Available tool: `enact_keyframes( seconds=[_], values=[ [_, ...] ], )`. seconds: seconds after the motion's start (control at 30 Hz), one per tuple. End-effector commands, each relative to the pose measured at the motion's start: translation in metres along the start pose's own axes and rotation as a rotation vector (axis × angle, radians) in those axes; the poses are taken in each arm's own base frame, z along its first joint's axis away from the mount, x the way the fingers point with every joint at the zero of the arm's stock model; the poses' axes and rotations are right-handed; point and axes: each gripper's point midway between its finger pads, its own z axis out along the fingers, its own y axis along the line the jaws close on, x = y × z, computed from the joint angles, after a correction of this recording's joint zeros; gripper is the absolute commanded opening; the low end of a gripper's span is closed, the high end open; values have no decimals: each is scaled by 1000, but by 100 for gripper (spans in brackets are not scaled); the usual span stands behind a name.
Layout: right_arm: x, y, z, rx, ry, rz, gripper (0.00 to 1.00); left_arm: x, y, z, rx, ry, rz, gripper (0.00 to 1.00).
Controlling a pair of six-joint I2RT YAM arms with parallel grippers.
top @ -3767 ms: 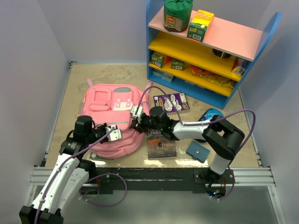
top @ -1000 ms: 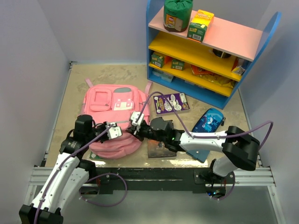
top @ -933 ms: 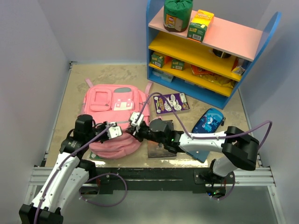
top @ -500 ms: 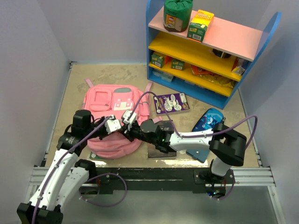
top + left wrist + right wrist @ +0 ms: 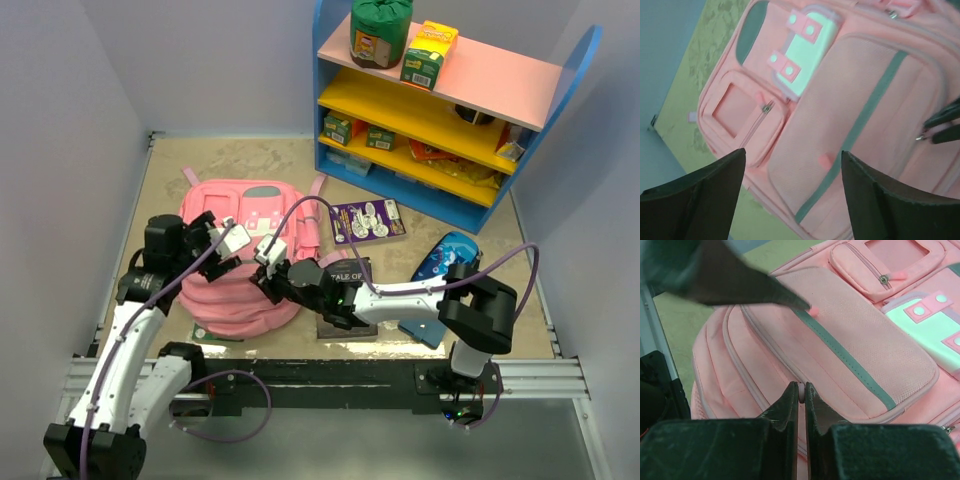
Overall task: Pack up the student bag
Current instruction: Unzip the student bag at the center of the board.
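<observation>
The student bag (image 5: 250,215) is a pink backpack lying flat on the left of the table, front pockets up. My left gripper (image 5: 222,245) hangs open above its front panel (image 5: 840,100), and the wide gap between its fingers (image 5: 792,152) holds nothing. My right gripper (image 5: 260,283) reaches in from the right along the bag's near side. In the right wrist view its jaws (image 5: 801,387) are shut on a small white zipper pull (image 5: 801,393) sitting on the grey zipper line. The left wrist view shows those dark fingertips (image 5: 942,125) at its right edge.
A dark book (image 5: 345,290) lies under the right arm. A purple booklet (image 5: 366,220), a blue pencil case (image 5: 445,258) and a blue-grey square pad (image 5: 422,325) lie to the right. A blue shelf unit (image 5: 440,110) with boxes stands at the back right.
My left gripper has opened, let go of the bag and moved back and left over it. My right gripper has slid left along the bag's near side and shut.
</observation>
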Motion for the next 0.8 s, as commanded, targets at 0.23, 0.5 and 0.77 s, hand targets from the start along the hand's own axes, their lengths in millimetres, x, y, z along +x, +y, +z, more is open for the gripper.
enact_keyframes(
  seconds=[0.23,0.5,0.77],
  values=[
    [-17,-21,10,126,2,11,0,102,79,-11,-312,282,-74,63],
    [-3,-34,12,153,55,17,0,164,88,-36,-161,379,-159,50],
    [-4,-45,19,160,72,59,0,159,12,-21,12,263,-30,50]
  ],
)
